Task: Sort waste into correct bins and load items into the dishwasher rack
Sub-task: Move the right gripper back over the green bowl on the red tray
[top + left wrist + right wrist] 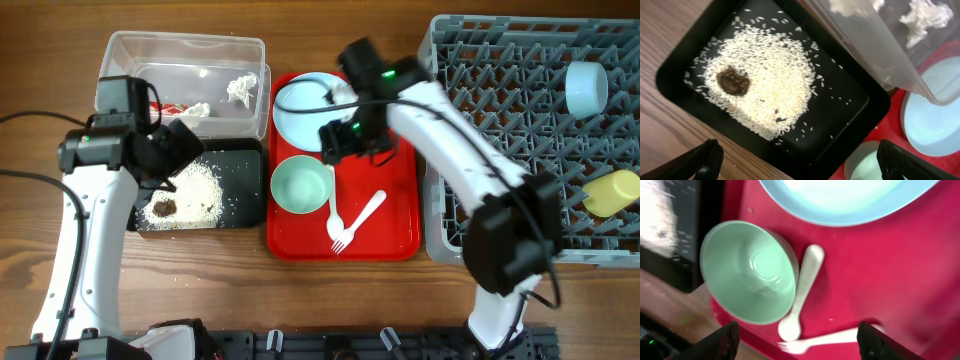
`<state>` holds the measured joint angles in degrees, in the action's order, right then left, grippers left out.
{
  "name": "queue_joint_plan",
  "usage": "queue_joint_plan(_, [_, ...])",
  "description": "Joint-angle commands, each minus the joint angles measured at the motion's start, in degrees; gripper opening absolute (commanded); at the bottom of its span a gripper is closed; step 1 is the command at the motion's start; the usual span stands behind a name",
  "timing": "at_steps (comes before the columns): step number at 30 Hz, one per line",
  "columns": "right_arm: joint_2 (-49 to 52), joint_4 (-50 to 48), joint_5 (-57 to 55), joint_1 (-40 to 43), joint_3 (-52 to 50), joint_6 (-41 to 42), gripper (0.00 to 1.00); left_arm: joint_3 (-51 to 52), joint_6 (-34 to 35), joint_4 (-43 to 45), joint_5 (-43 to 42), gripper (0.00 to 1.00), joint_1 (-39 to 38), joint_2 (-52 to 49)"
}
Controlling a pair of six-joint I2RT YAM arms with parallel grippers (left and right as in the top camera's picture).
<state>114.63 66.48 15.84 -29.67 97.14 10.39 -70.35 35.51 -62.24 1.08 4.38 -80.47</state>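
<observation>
Fingers (pixel 727 340) of the right pincer (pixel 799 332) spread wide, gripping nothing, poised low over the red tray (pixel 910 290). Straight below, between the fingertips: handle end of the white spoon (pixel 804 282), lying flat, head pointing away from the blue plate (pixel 850 200). Long axis roughly crosswise to the line joining the fingers, so likely a plain drop and squeeze. Hard against the spoon on one finger's side: green bowl (pixel 747 277), leaving little room there. Close by the head: fork (pixel 832 339). Well off on the other side: rack (pixel 520 100). Left pincer (pixel 800 162) likewise wide and empty, above the rice (pixel 765 75) in the black tray (pixel 855 107), farther from the spoon.
</observation>
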Motion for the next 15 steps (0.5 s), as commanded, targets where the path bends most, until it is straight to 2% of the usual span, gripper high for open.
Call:
queue_joint_plan(1, [4.8, 0.1, -6.8, -3.4, -0.2, 10.2, 0.74, 0.0, 1.4, -0.6, 0.9, 1.00, 1.3, 0.1])
queue_joint_plan(6, [8.8, -2.3, -7.0, -5.6, -0.2, 11.5, 0.54, 0.0, 1.4, -0.6, 0.9, 1.00, 1.2, 0.1])
queue_joint_plan(8, [9.7, -3.1, -7.0, -5.9, -0.2, 13.2, 0.38, 0.0, 1.4, -0.6, 0.9, 1.00, 1.2, 0.1])
queue_joint_plan(9, [9.7, -3.3, -7.1, -5.9, -0.2, 13.9, 0.35, 0.0, 1.4, -0.6, 0.9, 1.00, 1.2, 0.1])
queue_joint_plan(10, [9.7, -3.8, -7.1, -5.9, -0.2, 14.8, 0.27, 0.0, 1.4, -0.6, 0.9, 1.00, 1.2, 0.1])
queue_joint_plan(14, [9.7, -5.0, -8.7, -5.8, -0.2, 16.9, 0.12, 0.0, 1.4, -0.6, 0.9, 1.00, 1.2, 0.1])
queue_joint_plan(15, [9.7, -5.0, -9.0, -5.9, -0.2, 16.9, 0.11, 0.0, 1.4, -0.6, 0.9, 1.00, 1.2, 0.1])
